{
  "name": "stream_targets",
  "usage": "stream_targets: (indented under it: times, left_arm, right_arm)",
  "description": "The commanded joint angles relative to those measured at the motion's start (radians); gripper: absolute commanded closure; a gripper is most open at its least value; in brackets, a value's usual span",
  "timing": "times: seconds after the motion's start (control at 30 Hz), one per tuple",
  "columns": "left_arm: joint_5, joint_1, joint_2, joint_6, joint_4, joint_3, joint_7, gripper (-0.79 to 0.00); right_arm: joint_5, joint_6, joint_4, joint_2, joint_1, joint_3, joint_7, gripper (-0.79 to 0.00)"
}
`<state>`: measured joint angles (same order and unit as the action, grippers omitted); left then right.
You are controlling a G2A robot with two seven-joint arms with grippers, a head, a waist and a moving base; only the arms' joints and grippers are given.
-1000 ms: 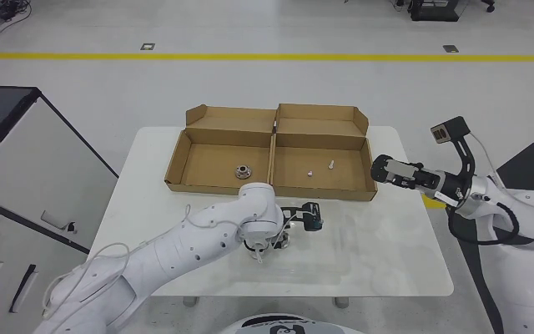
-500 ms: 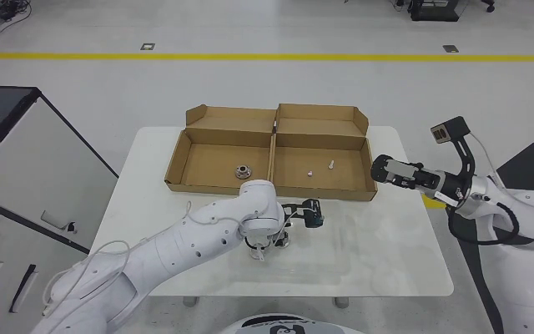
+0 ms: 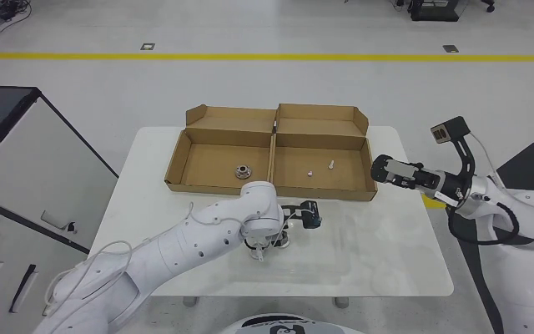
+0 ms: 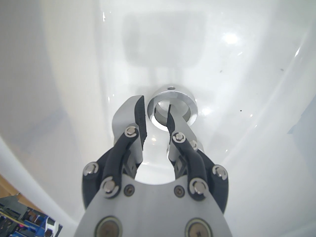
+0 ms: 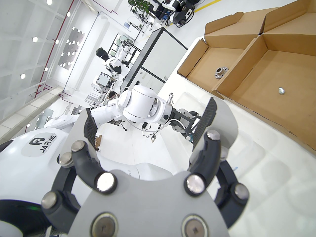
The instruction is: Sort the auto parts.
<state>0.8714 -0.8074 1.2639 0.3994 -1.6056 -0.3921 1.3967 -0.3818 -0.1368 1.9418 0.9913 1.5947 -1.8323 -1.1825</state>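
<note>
A silver metal ring [image 4: 172, 94] lies in a clear shallow tray [image 3: 334, 250] near the table's front. My left gripper [image 4: 154, 102] points down at it and is open. One finger [image 4: 139, 114] is outside the ring's wall and the other sits inside the bore, with slim gaps on both sides. From above, the left gripper [image 3: 280, 240] is just under the wrist. My right gripper [image 5: 150, 108] is open and holds nothing, and it hovers by the right end of the cardboard box [image 3: 373, 171].
The cardboard box [image 3: 273, 159] has two compartments and stands at the table's back. A flanged metal part [image 3: 243, 170] lies in the left one, two small bolts [image 3: 309, 174] [image 3: 331, 164] in the right one. A grey cabinet [image 3: 33, 167] stands left of the table.
The left arm's wrist has shifted slightly towards the box over the ring. The right arm has not moved.
</note>
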Motion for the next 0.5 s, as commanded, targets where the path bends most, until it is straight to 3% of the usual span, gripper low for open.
stream_targets:
  times: [0.0,0.47]
  left_arm:
    - [0.001,0.001,0.000,-0.001,0.000,-0.003,-0.002,-0.259]
    - [0.009,-0.006,0.002,0.004,0.024,-0.008,-0.005,-0.234]
  right_arm:
    - [0.000,0.000,0.000,0.000,0.000,0.000,0.000,-0.785]
    - [0.000,0.000,0.000,0.000,0.000,0.000,0.000,-0.785]
